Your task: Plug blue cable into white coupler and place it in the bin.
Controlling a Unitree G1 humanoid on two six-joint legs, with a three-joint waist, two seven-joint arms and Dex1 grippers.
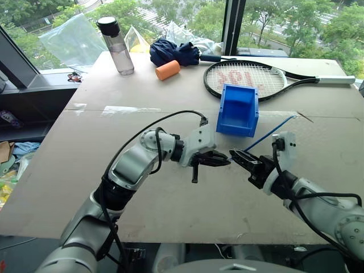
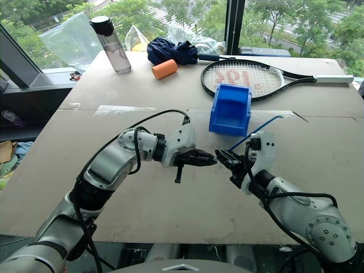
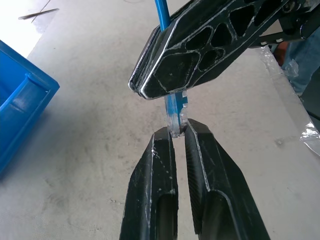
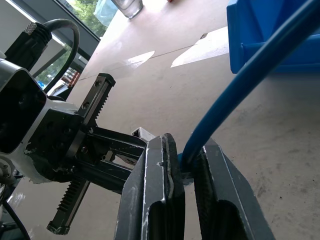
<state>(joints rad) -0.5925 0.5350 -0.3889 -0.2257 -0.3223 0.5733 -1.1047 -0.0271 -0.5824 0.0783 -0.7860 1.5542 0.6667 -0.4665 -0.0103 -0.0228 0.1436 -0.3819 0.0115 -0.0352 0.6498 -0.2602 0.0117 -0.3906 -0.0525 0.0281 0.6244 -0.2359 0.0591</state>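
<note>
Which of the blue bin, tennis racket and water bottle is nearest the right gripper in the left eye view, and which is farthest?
From the right gripper:
1. Blue bin, just beyond it.
2. Tennis racket, behind the bin.
3. Water bottle, far-left corner of the table.

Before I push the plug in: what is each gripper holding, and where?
Both pinch the blue cable at its plug end: right gripper just behind the plug, left gripper on the clear plug tip.

Grey table [image 1: 142, 187], blue bin [image 1: 239, 111], racket [image 1: 244, 78], bottle [image 1: 116, 45]
</note>
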